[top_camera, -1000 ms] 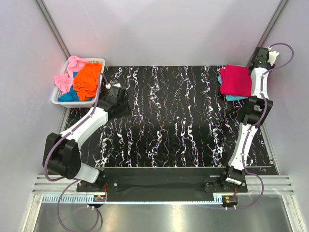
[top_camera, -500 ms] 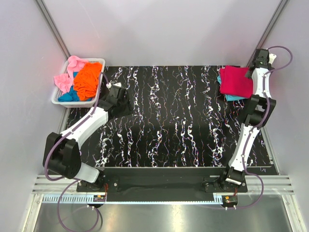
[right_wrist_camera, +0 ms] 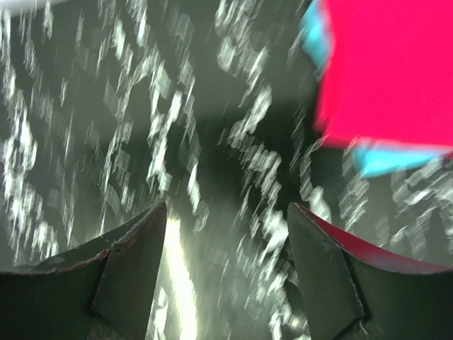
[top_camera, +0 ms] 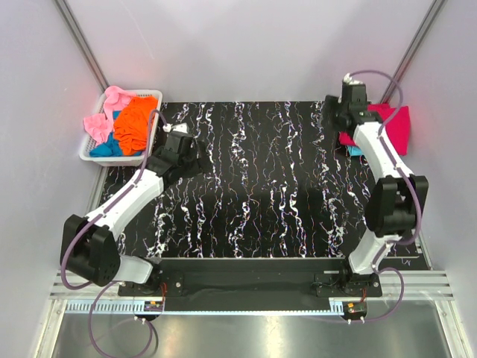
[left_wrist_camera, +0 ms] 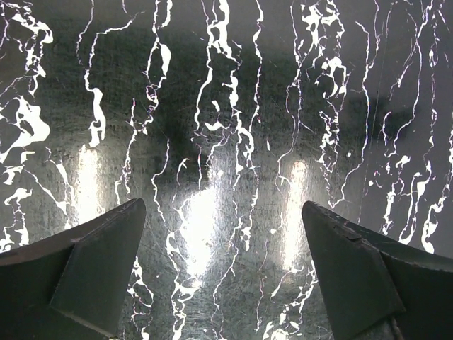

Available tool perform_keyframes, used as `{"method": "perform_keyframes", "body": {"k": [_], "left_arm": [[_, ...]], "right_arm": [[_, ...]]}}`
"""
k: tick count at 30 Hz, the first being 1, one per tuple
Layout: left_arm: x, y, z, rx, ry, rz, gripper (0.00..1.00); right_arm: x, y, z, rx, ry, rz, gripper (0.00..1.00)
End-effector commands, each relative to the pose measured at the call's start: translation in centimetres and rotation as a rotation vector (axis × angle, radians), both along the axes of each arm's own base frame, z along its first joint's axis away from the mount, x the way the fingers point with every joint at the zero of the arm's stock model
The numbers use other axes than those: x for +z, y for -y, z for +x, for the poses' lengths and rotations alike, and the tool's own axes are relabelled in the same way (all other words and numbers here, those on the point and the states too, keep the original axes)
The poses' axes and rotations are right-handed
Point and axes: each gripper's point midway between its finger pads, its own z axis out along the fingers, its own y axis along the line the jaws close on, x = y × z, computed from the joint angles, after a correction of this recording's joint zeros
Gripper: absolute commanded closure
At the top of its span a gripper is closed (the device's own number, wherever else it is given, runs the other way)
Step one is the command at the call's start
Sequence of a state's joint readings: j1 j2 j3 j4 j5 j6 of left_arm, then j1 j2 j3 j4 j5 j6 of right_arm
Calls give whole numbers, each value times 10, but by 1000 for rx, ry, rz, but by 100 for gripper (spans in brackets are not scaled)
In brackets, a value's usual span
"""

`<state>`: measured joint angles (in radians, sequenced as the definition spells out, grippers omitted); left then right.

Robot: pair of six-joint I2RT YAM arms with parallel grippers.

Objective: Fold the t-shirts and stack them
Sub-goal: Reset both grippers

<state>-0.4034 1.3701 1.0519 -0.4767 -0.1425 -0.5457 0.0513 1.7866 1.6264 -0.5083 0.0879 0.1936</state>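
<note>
Jaws of the left gripper gape empty over the table. The right gripper, likewise spread and holding nothing, hangs beside the folded crimson-red t-shirt, which lies on the cyan t-shirt far right. The orange t-shirt, pink t-shirt and blue t-shirt lie heaped in the basket far left. They look light and limp and will likely sag, so pinch a hem or shoulder.

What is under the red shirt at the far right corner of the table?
A cyan shirt: only its edge pokes out beneath the crimson-red shirt. The rest is covered, so any further layers cannot be seen.
</note>
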Motion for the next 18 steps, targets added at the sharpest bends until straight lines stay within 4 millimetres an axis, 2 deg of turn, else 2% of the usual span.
{"method": "perform_keyframes", "body": {"k": [1, 2, 3, 4, 5, 7, 8, 11, 12, 17, 18], "left_arm": [[10, 1, 5, -7, 64, 30, 1], [10, 1, 6, -11, 68, 39, 1], [10, 2, 6, -15, 72, 54, 1], [9, 3, 7, -11, 72, 67, 1], [10, 2, 8, -7, 80, 78, 1], [9, 2, 10, -1, 83, 101, 1], [11, 1, 11, 3, 89, 105, 1], [18, -1, 12, 16, 115, 127, 1], [23, -2, 12, 23, 130, 125, 1], [33, -9, 16, 50, 153, 155, 1], [28, -11, 15, 49, 135, 171, 1]], "right_arm": [[-21, -48, -30, 140, -24, 141, 25], [-31, -57, -46, 158, -49, 156, 26], [-32, -66, -52, 168, -47, 173, 27], [-34, -89, -63, 220, -54, 185, 26], [-40, -97, -77, 228, -67, 197, 27], [-41, -118, -92, 272, -64, 211, 27], [-45, -133, -107, 309, -78, 217, 27], [-48, -158, -129, 367, -87, 241, 27], [-47, -173, -137, 401, -86, 247, 27], [-50, -194, -155, 444, -97, 249, 28], [-49, -199, -158, 453, -98, 254, 28]]}}
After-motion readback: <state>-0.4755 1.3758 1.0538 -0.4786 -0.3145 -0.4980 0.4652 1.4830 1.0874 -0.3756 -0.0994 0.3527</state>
